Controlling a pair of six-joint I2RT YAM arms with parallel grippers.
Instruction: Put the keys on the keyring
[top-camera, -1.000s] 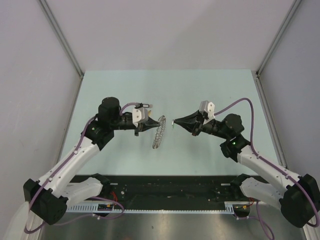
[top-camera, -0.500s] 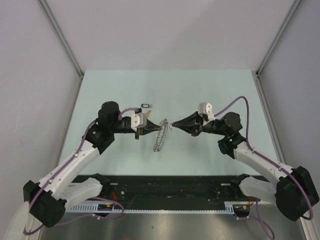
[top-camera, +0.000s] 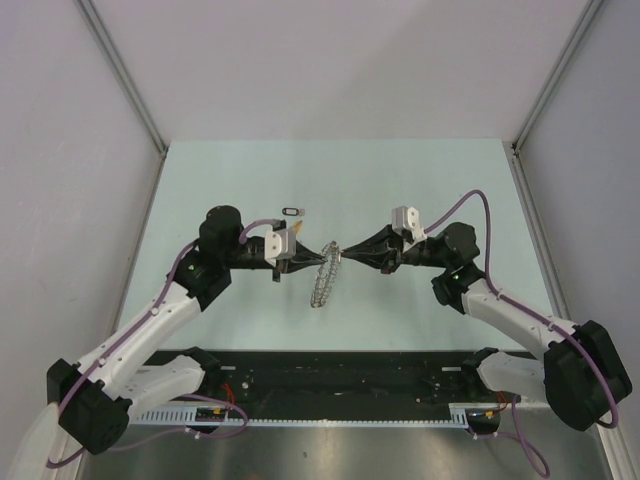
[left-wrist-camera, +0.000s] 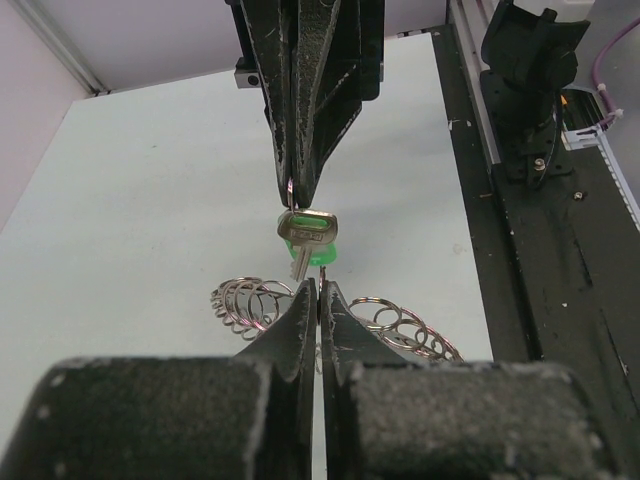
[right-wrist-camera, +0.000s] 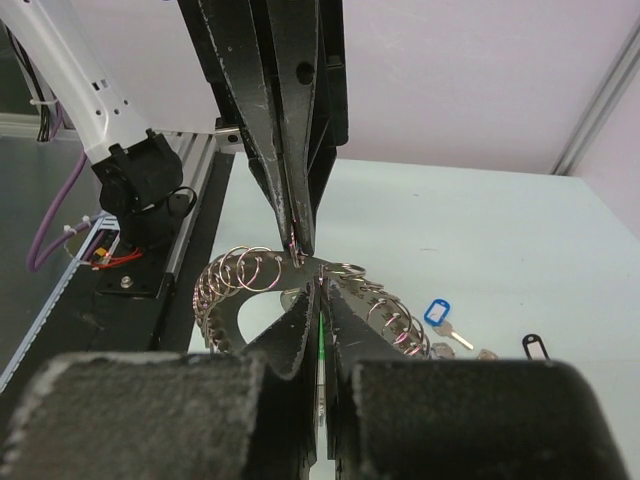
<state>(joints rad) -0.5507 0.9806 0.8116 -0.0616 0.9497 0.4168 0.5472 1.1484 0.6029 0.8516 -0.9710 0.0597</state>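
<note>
From above, the left gripper (top-camera: 307, 252) and the right gripper (top-camera: 344, 252) meet almost tip to tip over the bench (top-camera: 420, 180); the keyring (top-camera: 322, 280) hangs on edge from the left gripper's tip, drooping toward the arm bases; a black key tag (top-camera: 291, 211) lies flat just beyond the left gripper, apart from it.

In the left wrist view, that gripper's fingers are pressed together on the keyring's rim, and its coils fan out to either side of the tips; straight ahead, the right gripper pinches the green-tagged key (left-wrist-camera: 306, 232) by its small ring, blade pointing down, close above the left tips.

In the right wrist view, its fingers are nearly closed, with a sliver of green between them; the keyring arcs just ahead of the tips, pinched by the left gripper reaching in from above; a blue-tagged key (right-wrist-camera: 438, 312) lies on the bench to the right beyond the ring, and the black key tag lies further right.
</note>
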